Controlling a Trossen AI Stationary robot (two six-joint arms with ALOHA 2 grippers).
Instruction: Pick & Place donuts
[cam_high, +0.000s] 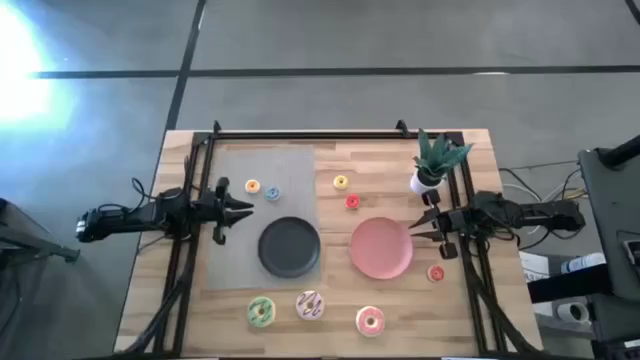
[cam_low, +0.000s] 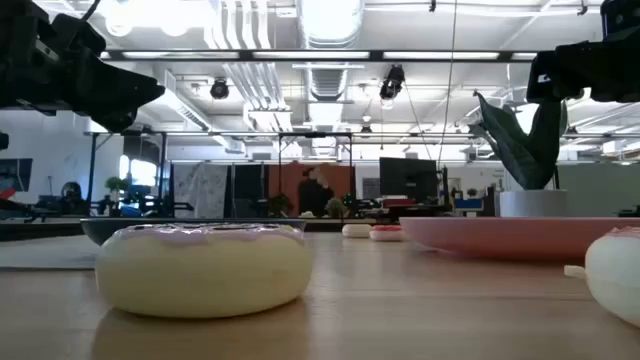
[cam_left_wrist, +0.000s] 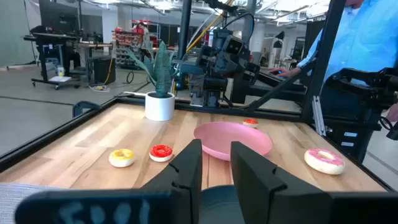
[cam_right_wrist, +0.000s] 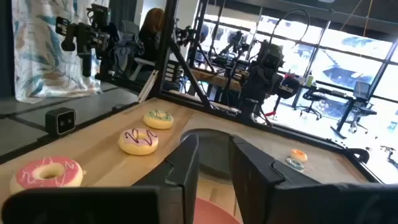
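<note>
Three larger donuts lie flat along the table's near edge: green, white with dark streaks and pink. Tiny donuts lie flat farther back: orange, blue, yellow, red, and another red near the right arm. My left gripper is open and empty, above the grey mat's far left part, pointing toward the table's right. My right gripper is open and empty, at the pink plate's right rim, pointing toward the table's left.
A black plate sits on a grey mat. A pink plate lies to its right. A potted plant stands at the far right. Black frame rails line the far and side edges. A person in blue stands beyond the table.
</note>
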